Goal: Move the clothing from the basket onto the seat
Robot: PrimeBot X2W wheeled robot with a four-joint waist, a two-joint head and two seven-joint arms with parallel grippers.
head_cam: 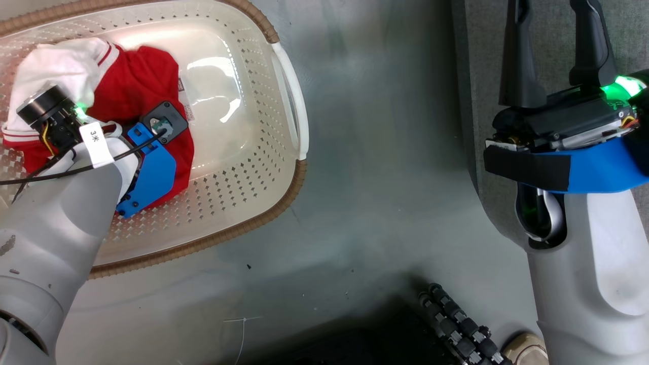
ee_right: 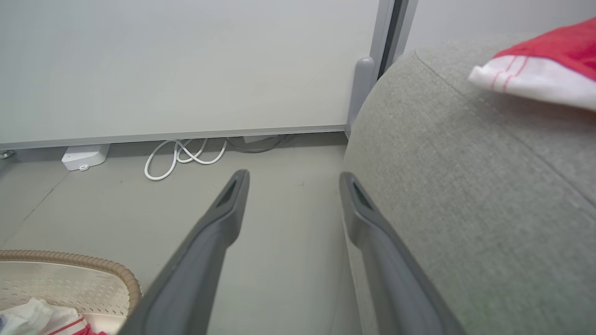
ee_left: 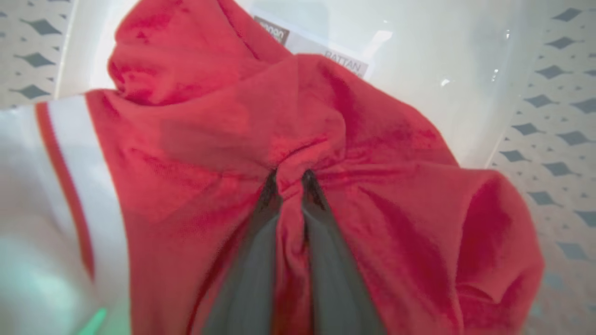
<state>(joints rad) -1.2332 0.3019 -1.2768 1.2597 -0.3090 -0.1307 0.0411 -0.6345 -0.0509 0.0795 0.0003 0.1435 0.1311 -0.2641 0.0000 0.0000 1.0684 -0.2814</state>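
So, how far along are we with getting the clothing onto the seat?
Done: one red garment lies on the seat. In hand: the left gripper has its jaws pinched on a fold of the second garment, lying in the basket. Left: lift it out and carry it to the seat. The right gripper is open and empty.

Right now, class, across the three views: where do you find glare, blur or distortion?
Head view: white glare patches on the basket's glossy floor beside the clothing. Left wrist view: striped trim at the left edge smears out of focus; the fold pinched in the left gripper is sharper. Right wrist view: even light, no glare on the seat.
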